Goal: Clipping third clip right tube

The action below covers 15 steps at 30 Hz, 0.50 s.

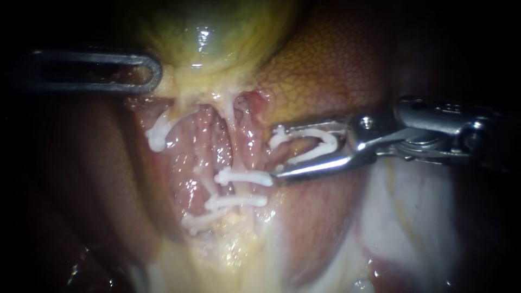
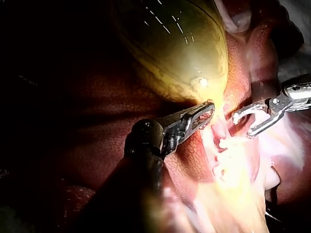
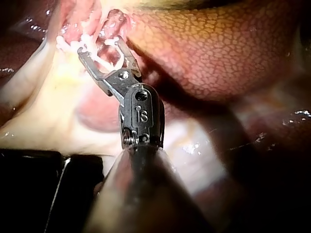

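Note:
My right instrument (image 1: 275, 154) comes in from the right. Its jaws stand wide apart with a white clip (image 1: 317, 142) seated along both of them. Their tips sit just right of the right tube (image 1: 234, 142), apart from it. Two white clips (image 1: 243, 177) (image 1: 236, 202) cross that tube lower down. In the right wrist view the same loaded jaws (image 3: 99, 47) point at the clipped tissue. My left instrument (image 1: 153, 70) is shut on the yellow gallbladder (image 1: 206, 38) at its lower edge; the left wrist view shows its jaws (image 2: 209, 111) pinching that edge.
Another white clip (image 1: 157, 135) sits on the left tube, and one more (image 1: 195, 221) lies lower in the pale tissue. Mottled liver (image 1: 320, 70) rises behind my right instrument. Pale fatty tissue (image 1: 412, 217) spreads below its shaft.

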Each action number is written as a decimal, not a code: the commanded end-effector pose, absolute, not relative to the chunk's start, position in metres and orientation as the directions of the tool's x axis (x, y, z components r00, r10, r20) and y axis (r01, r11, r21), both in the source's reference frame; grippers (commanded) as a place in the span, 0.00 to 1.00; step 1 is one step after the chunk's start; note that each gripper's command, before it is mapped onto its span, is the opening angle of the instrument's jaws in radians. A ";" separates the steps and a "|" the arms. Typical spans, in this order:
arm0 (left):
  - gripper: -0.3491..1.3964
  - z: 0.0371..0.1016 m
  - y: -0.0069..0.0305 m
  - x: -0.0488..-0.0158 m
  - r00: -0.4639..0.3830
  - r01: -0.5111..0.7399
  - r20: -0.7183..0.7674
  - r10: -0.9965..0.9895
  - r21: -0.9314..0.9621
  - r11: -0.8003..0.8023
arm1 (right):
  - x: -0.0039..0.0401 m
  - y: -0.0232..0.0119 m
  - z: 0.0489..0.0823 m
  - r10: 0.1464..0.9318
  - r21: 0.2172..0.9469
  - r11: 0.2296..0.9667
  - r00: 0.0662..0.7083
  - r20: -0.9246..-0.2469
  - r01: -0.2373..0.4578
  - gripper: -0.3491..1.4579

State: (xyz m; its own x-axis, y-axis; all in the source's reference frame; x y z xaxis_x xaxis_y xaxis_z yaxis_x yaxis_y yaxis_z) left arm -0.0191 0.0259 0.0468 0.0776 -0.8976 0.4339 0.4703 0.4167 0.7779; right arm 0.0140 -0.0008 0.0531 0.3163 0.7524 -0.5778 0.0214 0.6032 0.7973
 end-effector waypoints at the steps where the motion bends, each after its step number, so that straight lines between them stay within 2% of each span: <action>1: 0.00 0.0468 0.0259 -0.0191 0.078 0.471 0.434 -0.898 0.777 0.417 | 0.0143 -0.0007 0.0533 0.756 0.800 0.600 0.315 -0.574 0.016 0.44; 10: 0.00 0.0468 0.0259 -0.0191 0.078 0.471 0.434 -0.898 0.777 0.417 | 0.0164 -0.0003 0.0553 0.764 0.802 0.597 0.304 -0.569 -0.001 0.44; 15: 0.00 0.0468 0.0259 -0.0191 0.078 0.471 0.434 -0.898 0.777 0.417 | 0.0176 0.0004 0.0564 0.809 0.838 0.545 0.242 -0.536 0.032 0.44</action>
State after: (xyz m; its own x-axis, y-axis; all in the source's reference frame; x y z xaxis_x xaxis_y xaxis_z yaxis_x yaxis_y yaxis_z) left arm -0.0191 0.0259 0.0468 0.0776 -0.8975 0.4341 0.4712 0.4167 0.7774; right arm 0.0178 0.0005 0.0565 0.2403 0.8105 -0.5341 0.0409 0.5413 0.8398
